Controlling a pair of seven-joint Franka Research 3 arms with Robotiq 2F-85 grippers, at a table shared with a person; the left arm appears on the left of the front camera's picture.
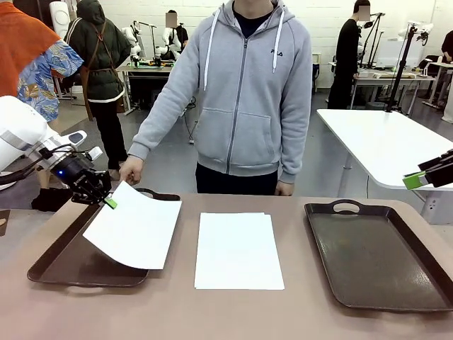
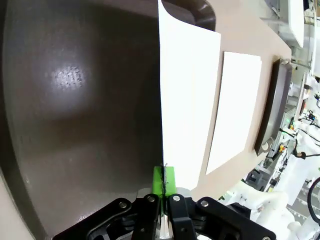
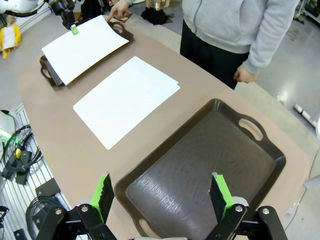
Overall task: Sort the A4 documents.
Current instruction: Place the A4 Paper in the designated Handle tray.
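My left gripper (image 1: 108,201) is shut on the edge of one white A4 document (image 1: 134,227) and holds it slanted above the left dark brown tray (image 1: 56,265). In the left wrist view the held sheet (image 2: 187,100) runs away from my closed green pads (image 2: 159,181) over the tray's dark floor (image 2: 80,100). A stack of A4 documents (image 1: 237,249) lies flat on the table between the trays. My right gripper (image 3: 161,192) hangs open above the right tray (image 3: 200,170), with nothing between its fingers. Its green fingertip (image 1: 414,180) shows at the right edge of the front view.
A person in a grey hoodie stands at the far side, one hand (image 1: 130,170) at the left tray's far handle. The right tray (image 1: 368,251) holds nothing. Bare tabletop (image 1: 233,312) runs along the near edge.
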